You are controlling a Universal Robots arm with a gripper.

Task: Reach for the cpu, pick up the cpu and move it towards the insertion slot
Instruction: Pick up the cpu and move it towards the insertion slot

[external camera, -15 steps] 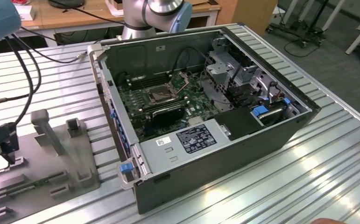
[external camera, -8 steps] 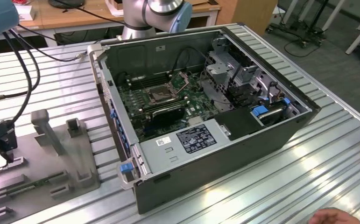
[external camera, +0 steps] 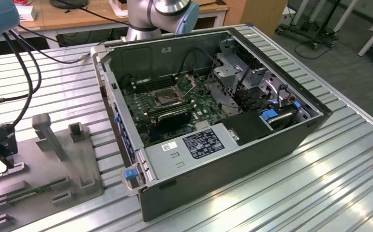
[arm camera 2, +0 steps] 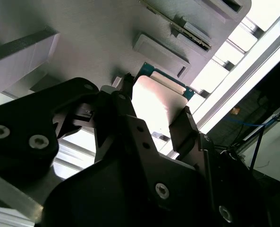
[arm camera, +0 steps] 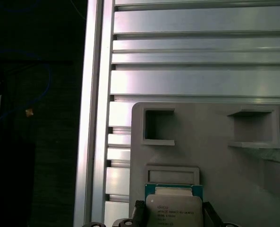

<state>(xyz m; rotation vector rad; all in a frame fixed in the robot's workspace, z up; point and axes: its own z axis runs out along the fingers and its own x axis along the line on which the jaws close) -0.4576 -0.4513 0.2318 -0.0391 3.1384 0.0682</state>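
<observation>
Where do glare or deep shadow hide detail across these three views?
Second wrist view: the small flat square silvery cpu between the black fingers is washed out by glare. Exterior view: bright reflections streak the ribbed aluminium table. First wrist view: the area beyond the table's edge is nearly black.

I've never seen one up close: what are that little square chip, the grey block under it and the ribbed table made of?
The chip: top looks like bare metal, pale and shiny under the light; the thin rim is green, likely circuit board. The grey block: matte, even grey with moulded pockets, probably plastic. The table: silvery grooved slats with a brushed sheen, likely aluminium.
</observation>
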